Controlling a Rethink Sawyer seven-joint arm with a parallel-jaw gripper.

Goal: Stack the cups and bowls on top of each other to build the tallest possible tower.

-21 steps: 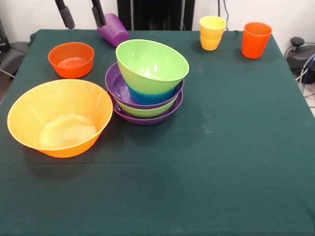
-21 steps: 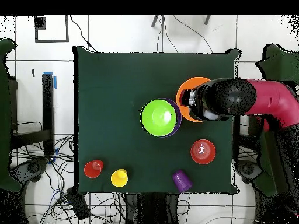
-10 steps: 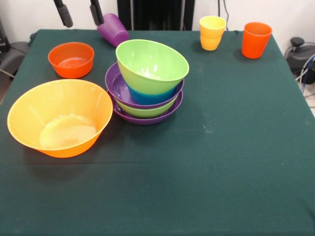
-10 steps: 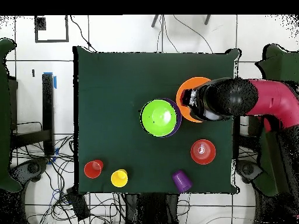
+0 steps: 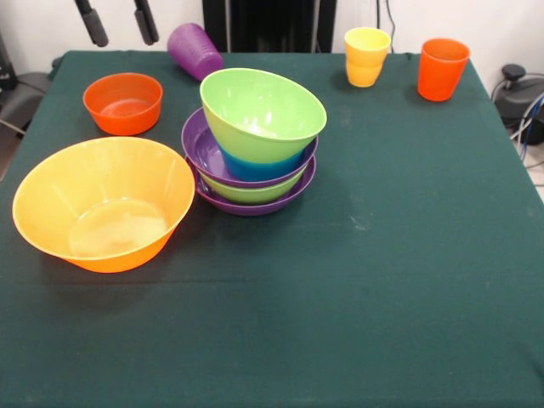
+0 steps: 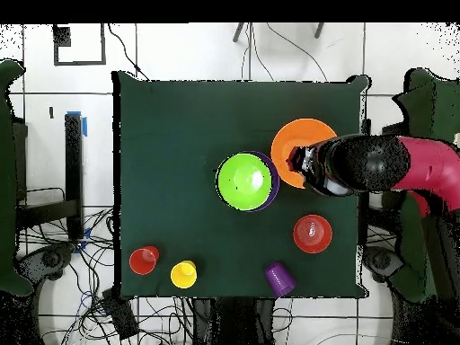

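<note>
The tower [image 5: 255,140] stands mid-table: a green bowl [image 5: 262,113] tilts on a small blue bowl, above purple, green and purple bowls. Seen from overhead, the tower [image 6: 244,181] shows its green top. The very large yellow-orange bowl [image 5: 104,202] sits to its front left and a small red-orange bowl [image 5: 123,103] behind that. A ribbed purple cup [image 5: 194,49] lies on its side at the far edge. Stacked yellow cups [image 5: 366,56] and an orange-red cup [image 5: 442,68] stand at the far right. My gripper [image 5: 117,23] hangs open and empty, high over the large yellow-orange bowl.
In the overhead view my red and black arm [image 6: 400,166] reaches in from the right edge and covers part of the large yellow-orange bowl [image 6: 298,142]. The dark green tablecloth [image 5: 382,280] covers the table. Cables and a black device lie off the right edge.
The gripper has moved left in the front view. From overhead, the arm has drawn back toward the right edge and uncovers more of the large bowl.
</note>
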